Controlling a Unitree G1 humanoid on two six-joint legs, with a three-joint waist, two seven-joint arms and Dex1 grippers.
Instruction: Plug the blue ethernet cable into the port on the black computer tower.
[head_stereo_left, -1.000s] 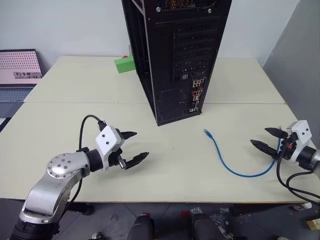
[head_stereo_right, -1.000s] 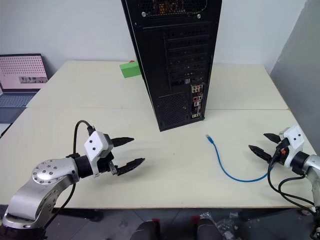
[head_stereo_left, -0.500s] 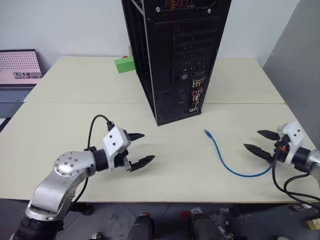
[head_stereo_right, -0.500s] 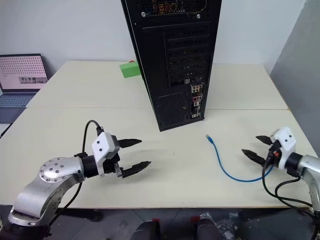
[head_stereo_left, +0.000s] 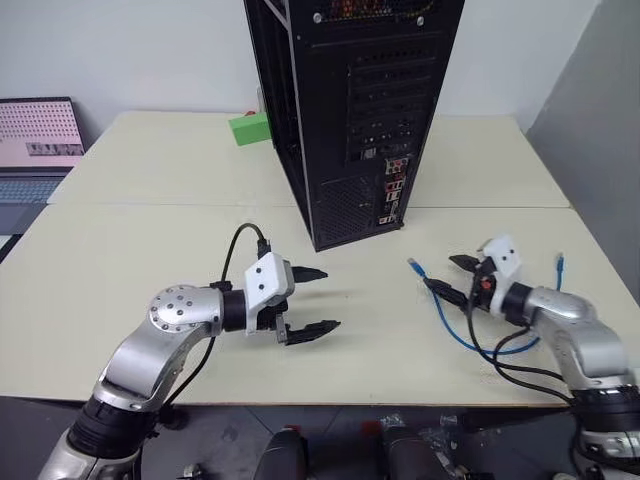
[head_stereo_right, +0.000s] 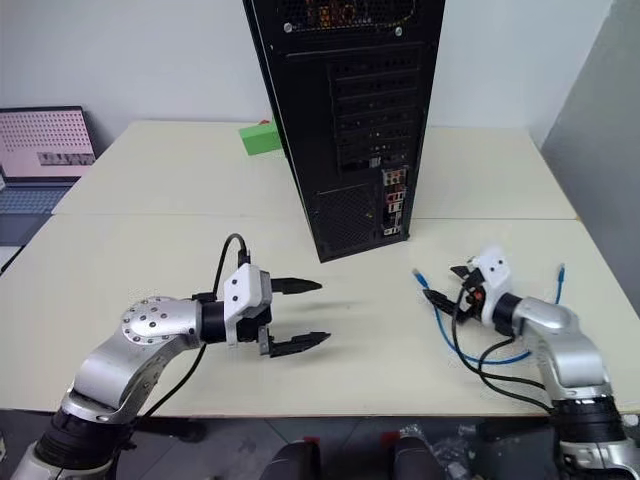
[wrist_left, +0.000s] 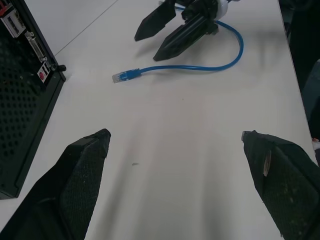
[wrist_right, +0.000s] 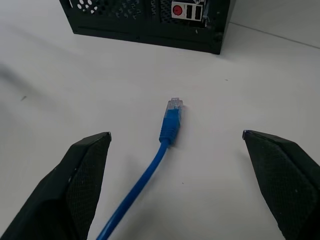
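Note:
The black computer tower (head_stereo_left: 350, 110) stands upright at the middle back of the table, its rear connectors (head_stereo_left: 393, 190) facing me. The port among them is too small to single out. The blue ethernet cable (head_stereo_left: 441, 320) lies loose on the table to the tower's right, one plug end (wrist_right: 172, 112) pointing toward the tower. My right gripper (head_stereo_left: 443, 273) hovers open just behind that plug, with the plug ahead of the gap between its fingers and untouched. My left gripper (head_stereo_left: 331, 298) is open and empty over bare table, left of the cable.
A green block (head_stereo_left: 247, 128) sits behind the tower on its left. A laptop (head_stereo_left: 38, 135) stands off the table's far left. The right arm's black cables (head_stereo_left: 510, 360) drape over the blue loop near the table's front edge (head_stereo_left: 400, 402). The cable's other end (head_stereo_left: 560, 263) lies near the right edge.
My right gripper has swung left along the table to the cable's plug end. My left gripper has moved right, toward the middle. Both stay open; the cable's plug end has not moved.

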